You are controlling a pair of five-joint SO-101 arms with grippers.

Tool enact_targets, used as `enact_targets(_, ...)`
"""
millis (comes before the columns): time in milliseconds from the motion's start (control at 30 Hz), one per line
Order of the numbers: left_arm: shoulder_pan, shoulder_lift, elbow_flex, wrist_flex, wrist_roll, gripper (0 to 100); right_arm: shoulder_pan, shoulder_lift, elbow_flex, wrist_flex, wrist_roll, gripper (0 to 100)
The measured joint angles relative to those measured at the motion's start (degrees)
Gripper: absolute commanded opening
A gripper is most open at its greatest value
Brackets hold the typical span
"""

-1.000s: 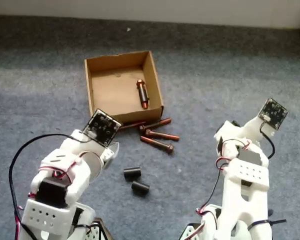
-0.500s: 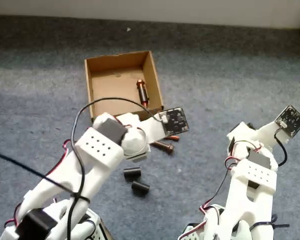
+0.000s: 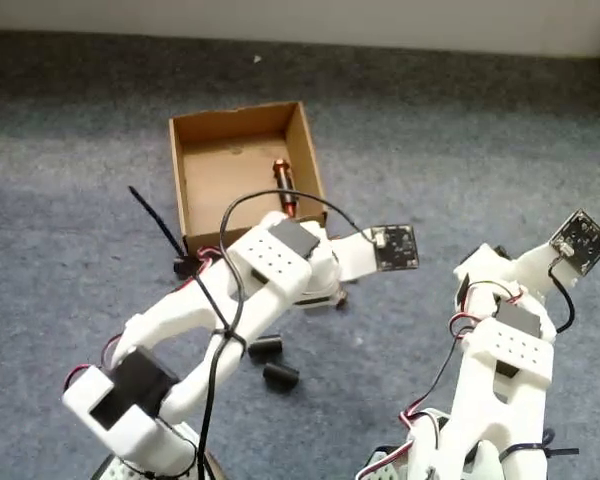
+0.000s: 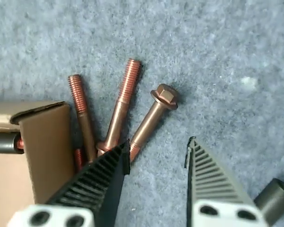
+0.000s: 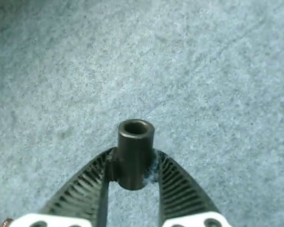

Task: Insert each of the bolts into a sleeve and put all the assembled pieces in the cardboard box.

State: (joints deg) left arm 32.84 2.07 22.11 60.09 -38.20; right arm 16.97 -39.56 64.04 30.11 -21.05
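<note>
Four copper bolts lie fanned on the carpet beside the cardboard box's corner [image 4: 45, 142]; the nearest one [image 4: 151, 118] points its hex head away from the box. My left gripper [image 4: 158, 142] hangs open just above their lower ends. In the high view the left arm [image 3: 280, 260] stretches over the bolts in front of the cardboard box [image 3: 310, 160]. One assembled piece [image 3: 283, 187] lies inside the box. My right gripper [image 5: 133, 156] is shut on a black sleeve [image 5: 135, 151], held upright over bare carpet at the right.
Two loose black sleeves [image 3: 265, 347] [image 3: 280, 377] lie on the carpet near the left arm's base; one sleeve [image 4: 274, 198] also shows beside the left gripper. The right arm [image 3: 505, 340] stands at the right, with open carpet beyond it.
The left arm swung out from its folded pose at the left and now covers the bolts in front of the box. The right arm's wrist shifted slightly to the right, then stayed still.
</note>
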Motion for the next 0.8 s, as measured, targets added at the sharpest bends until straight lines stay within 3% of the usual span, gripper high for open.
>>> enact_targets(467, -0.09, 17.67, -12.22, -0.09, 0.0, 20, 0.18, 0.0, 0.0, 0.0, 0.0, 0.6)
enact_targets(800, 1.58, 23.12, -16.53, 0.18, 0.0, 4, 0.18, 0.0, 0.0, 0.0, 0.0, 0.6)
